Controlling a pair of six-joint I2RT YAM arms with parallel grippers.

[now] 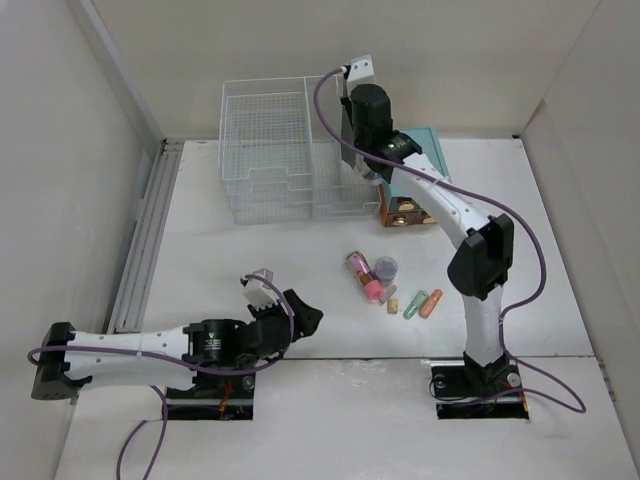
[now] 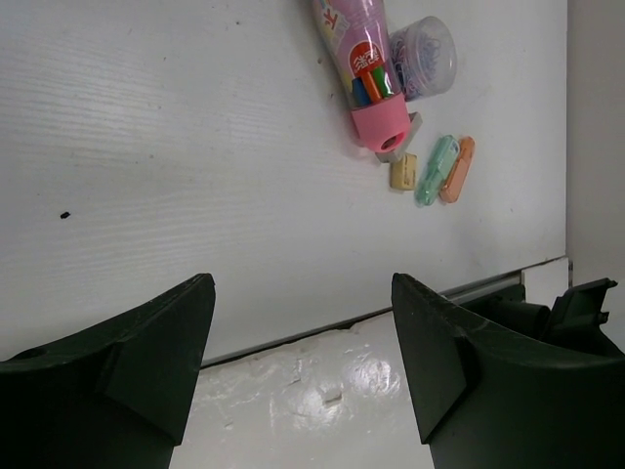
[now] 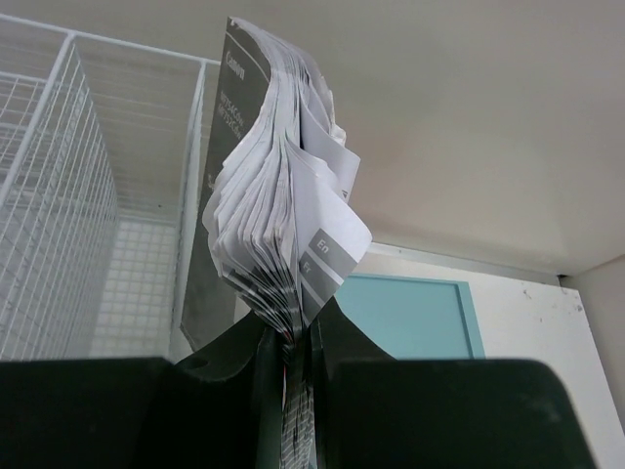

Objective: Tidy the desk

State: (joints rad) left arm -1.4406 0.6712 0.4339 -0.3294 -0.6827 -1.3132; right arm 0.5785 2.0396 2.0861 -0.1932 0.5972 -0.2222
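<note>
**Top view with both wrist views.** The desk [image 1: 250,250], one white tabletop, carries one wire-mesh rack [image 1: 270,150] at 11 o'clock and one teal drawer box [image 1: 432,148] at 1 o'clock. We see the right gripper [image 3: 291,337] by the rack's right compartment, its jaws clamped on one fanned booklet [image 3: 278,195]. The left gripper [image 1: 285,300] hangs toward 8 o'clock of the desk's centre, jaws spread wide and holding nothing. At its 3 o'clock lie six loose items: one pink pen tube [image 1: 362,275], one clear tub of clips [image 1: 386,267] just beside it, one grey block, one yellow block [image 1: 391,300], and one green capsule [image 1: 414,303] beside one orange capsule [image 1: 431,303].
</note>
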